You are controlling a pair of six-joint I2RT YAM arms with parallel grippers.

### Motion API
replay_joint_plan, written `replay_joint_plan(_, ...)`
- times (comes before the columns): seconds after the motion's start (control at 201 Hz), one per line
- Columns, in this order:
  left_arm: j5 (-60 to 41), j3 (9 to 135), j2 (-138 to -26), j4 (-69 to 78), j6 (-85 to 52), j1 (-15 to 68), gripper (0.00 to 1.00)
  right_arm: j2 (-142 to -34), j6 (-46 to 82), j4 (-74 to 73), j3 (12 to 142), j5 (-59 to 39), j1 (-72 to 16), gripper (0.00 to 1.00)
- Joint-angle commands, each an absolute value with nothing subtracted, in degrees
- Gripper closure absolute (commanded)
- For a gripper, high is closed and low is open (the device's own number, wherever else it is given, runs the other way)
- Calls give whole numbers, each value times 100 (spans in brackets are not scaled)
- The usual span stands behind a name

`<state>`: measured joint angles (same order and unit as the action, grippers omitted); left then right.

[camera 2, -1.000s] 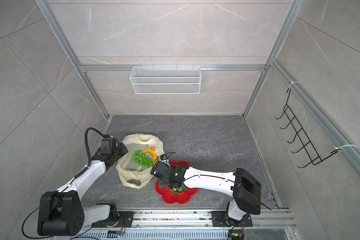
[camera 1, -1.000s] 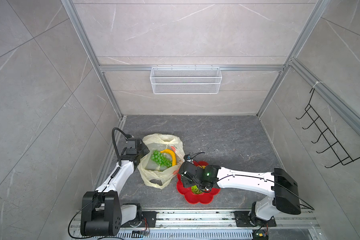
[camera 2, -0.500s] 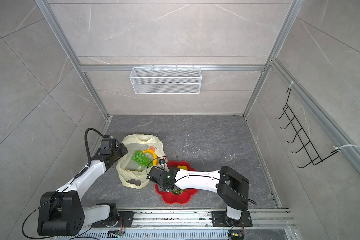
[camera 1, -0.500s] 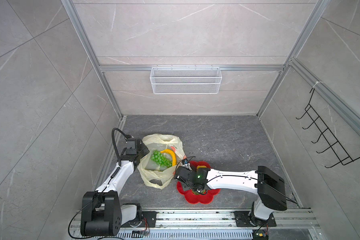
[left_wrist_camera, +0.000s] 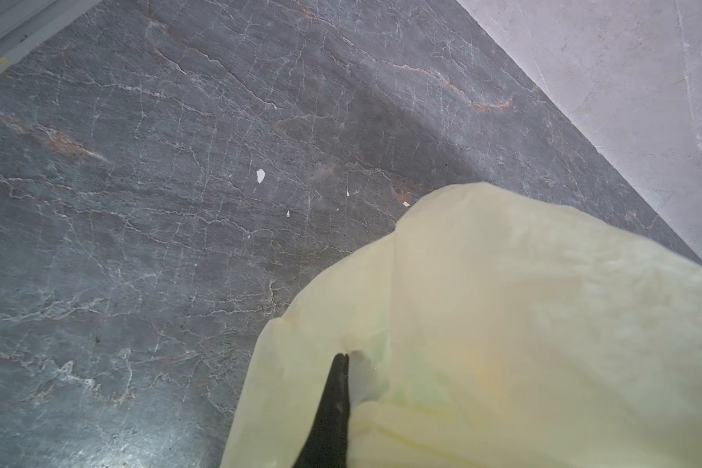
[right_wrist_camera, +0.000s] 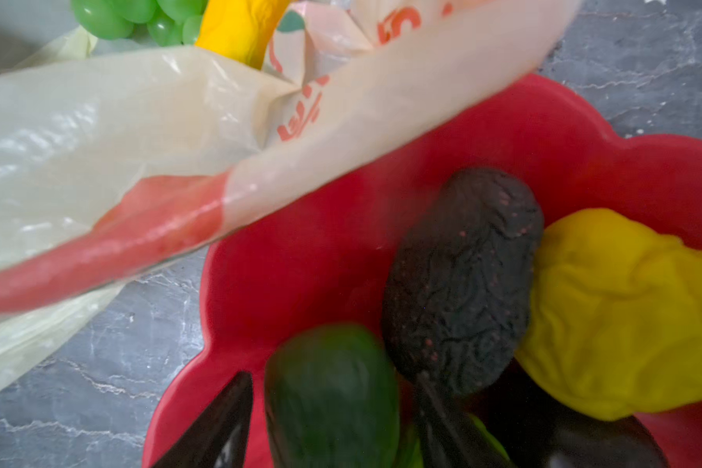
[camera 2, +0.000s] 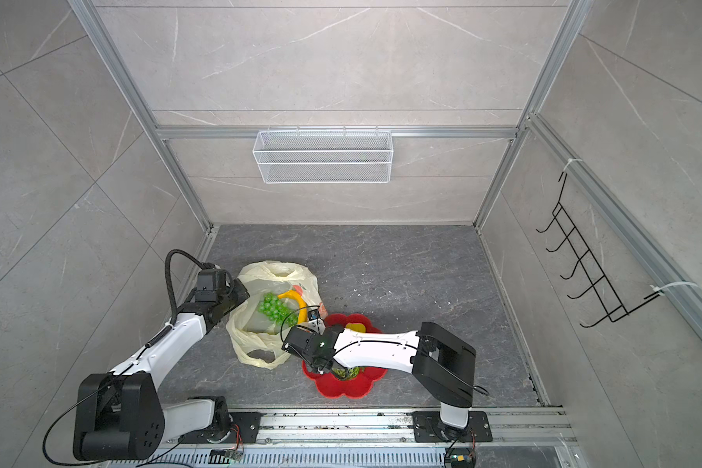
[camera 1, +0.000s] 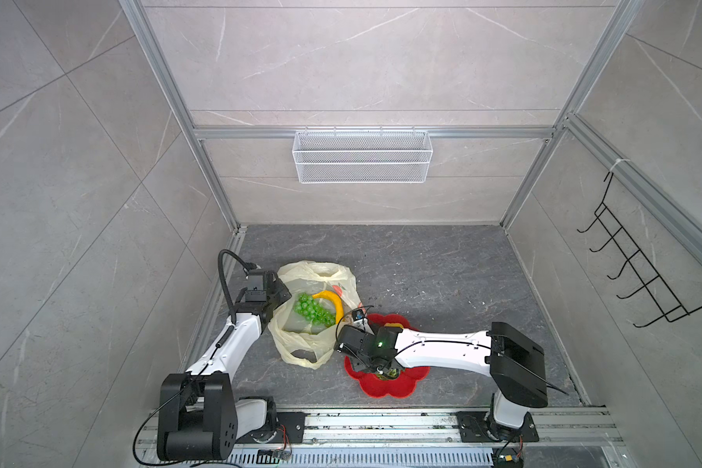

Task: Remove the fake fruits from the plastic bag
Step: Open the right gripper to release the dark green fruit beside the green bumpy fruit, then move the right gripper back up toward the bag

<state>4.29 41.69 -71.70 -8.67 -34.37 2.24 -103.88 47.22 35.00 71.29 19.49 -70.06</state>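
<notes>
The pale-yellow plastic bag lies open at the left of the floor. Inside it show a green grape bunch and a yellow banana. My left gripper is shut on the bag's left rim. Over the red flower-shaped plate, my right gripper is open. A blurred green avocado sits between its fingers, with a gap at the left finger. A dark avocado and a yellow lemon lie on the plate.
The bag's loop handle trails toward the front, close to the plate. A white wire basket hangs on the back wall and a black hook rack on the right wall. A metal rail runs along the front edge.
The right jaws have widened around the green avocado over the plate, and the right arm's elbow has swung. The left gripper and the bag have stayed put.
</notes>
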Motion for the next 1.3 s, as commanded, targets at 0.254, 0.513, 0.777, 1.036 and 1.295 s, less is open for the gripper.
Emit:
replay_joint_plan(0.254, 380, 4263, -7119, -961, -3371, 195, 100, -10127, 4766, 3816, 7388, 2209, -7049, 31)
replay_joint_plan(0.513, 600, 4618, -6928, -2172, -3841, 227, 65, -9510, 4419, 3605, 7377, 2292, -7067, 31)
replay_joint_plan(0.777, 598, 4610, -5986, -3325, -4005, 229, 22, -9368, 4069, 3079, 7420, 2167, -7071, 30)
replay_joint_plan(1.036, -287, 3679, -4920, -3685, -4296, 271, 14, -9997, 3767, 2949, 8214, 2039, -7049, 29)
replay_joint_plan(1.295, -884, 3189, -4677, -3390, -4184, 487, 14, -11211, 3860, 3117, 9408, 1490, -6818, 29)
